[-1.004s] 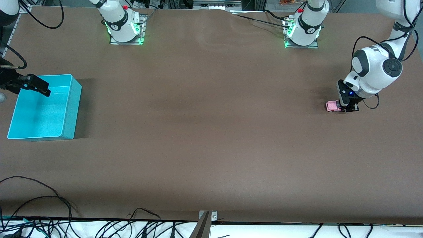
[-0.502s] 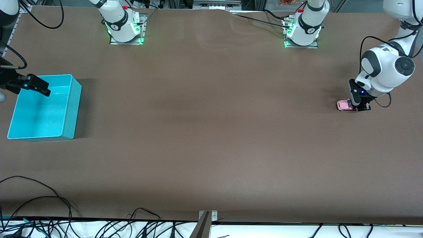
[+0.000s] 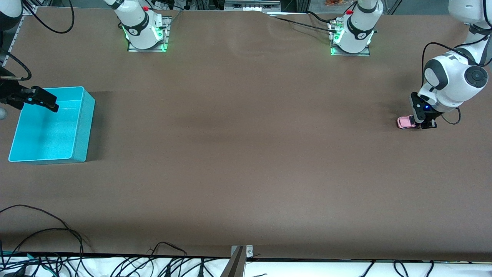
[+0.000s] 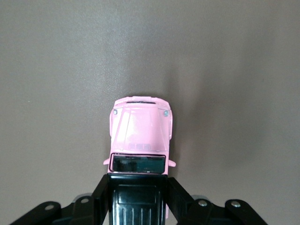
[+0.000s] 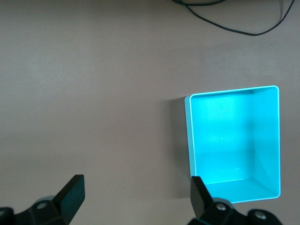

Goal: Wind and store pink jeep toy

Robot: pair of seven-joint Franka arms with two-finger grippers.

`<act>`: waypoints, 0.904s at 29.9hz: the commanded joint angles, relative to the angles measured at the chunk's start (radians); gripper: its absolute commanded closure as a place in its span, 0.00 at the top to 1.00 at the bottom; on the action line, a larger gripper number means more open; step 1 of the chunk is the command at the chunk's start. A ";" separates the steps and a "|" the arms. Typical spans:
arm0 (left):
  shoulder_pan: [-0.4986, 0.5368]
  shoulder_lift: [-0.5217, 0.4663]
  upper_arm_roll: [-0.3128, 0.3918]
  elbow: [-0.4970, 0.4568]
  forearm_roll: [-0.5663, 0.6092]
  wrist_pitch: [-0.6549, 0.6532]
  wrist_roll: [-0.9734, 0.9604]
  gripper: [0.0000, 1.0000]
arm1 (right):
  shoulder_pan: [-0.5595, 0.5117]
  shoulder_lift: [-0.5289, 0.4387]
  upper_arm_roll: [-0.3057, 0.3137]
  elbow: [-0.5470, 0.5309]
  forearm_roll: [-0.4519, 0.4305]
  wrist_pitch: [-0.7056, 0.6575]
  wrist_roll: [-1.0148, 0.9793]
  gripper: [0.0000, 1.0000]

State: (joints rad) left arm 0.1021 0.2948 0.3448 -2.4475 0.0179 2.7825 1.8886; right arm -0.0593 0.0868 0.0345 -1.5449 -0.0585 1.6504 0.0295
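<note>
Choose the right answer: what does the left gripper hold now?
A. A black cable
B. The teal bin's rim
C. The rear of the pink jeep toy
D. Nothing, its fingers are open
C: in the left wrist view the left gripper is clamped on the black-roofed rear of the pink jeep toy, which sits on the table.

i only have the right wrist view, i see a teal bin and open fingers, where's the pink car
Observer: The pink car is on the table at the left arm's end, not in the teal bin.
Operator: is anything holding it
Observer: Yes, the left gripper is shut on its black roof end.
Operator: lifted or down
Observer: Down, as far as the front view shows.
Operator: and my gripper
Observer: The right gripper waits, open, over the bin.
</note>
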 commanded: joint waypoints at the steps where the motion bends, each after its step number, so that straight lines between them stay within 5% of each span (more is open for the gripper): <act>1: -0.001 0.093 0.006 0.015 -0.007 0.002 0.024 0.00 | 0.003 0.002 0.004 0.012 -0.021 -0.001 0.000 1.00; 4: -0.001 0.092 0.006 0.025 -0.007 0.002 0.024 0.02 | 0.003 0.002 0.004 0.012 -0.021 -0.003 -0.002 1.00; 5: -0.001 0.092 0.006 0.031 -0.006 0.002 0.024 0.11 | 0.003 0.002 0.004 0.012 -0.021 -0.003 -0.002 1.00; 7: -0.002 0.089 0.006 0.038 -0.007 0.002 0.024 0.48 | 0.003 0.002 0.004 0.012 -0.021 -0.003 -0.002 1.00; 9: -0.001 0.087 0.006 0.039 -0.010 0.002 0.024 1.00 | 0.003 0.002 0.004 0.012 -0.021 -0.003 -0.002 1.00; 27: -0.002 0.063 0.005 0.042 -0.018 -0.012 0.023 1.00 | 0.003 0.002 0.004 0.012 -0.021 -0.003 -0.002 1.00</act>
State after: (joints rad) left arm 0.1024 0.3624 0.3459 -2.4234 0.0180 2.7791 1.8903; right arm -0.0592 0.0868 0.0345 -1.5449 -0.0586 1.6504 0.0295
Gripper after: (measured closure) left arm 0.000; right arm 0.000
